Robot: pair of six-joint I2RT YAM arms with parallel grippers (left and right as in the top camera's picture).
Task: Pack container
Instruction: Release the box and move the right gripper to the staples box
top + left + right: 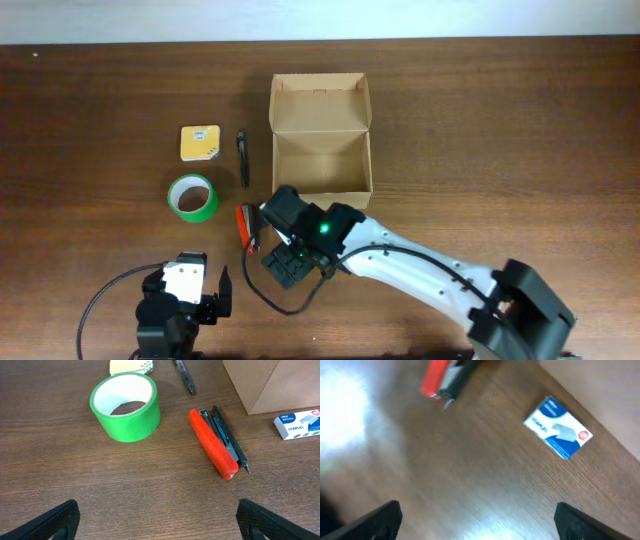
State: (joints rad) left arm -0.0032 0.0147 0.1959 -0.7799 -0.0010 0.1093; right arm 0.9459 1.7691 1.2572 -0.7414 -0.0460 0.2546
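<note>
**Left arm**: drawn in at the near edge of the table, left of centre, with its cable looping to the left. The left gripper faces the far side, fingers spread wide and nothing between them. Only the two dark fingertips show at the bottom corners of its wrist view.

**Right arm**: stretched from the near right corner toward the table's middle, a green light lit on the wrist. The right gripper hangs over bare wood, fingers wide apart and holding nothing.

**Container**: tan cardboard box, far centre of the table. It is open, with the flap lid laid back on the far side. The right wrist is just in front of its near wall.

**Loose items, left of the container:**
- yellow note pad
- black pen
- green tape roll
- red stapler, with a second dark pen lying against it

**Hard to see:**
- The staples box lies near the container's corner, but from overhead the right wrist hides it.
- The right wrist view is blurred, with glare on the wood at its left.
- The stapler is slightly covered from overhead.
</note>
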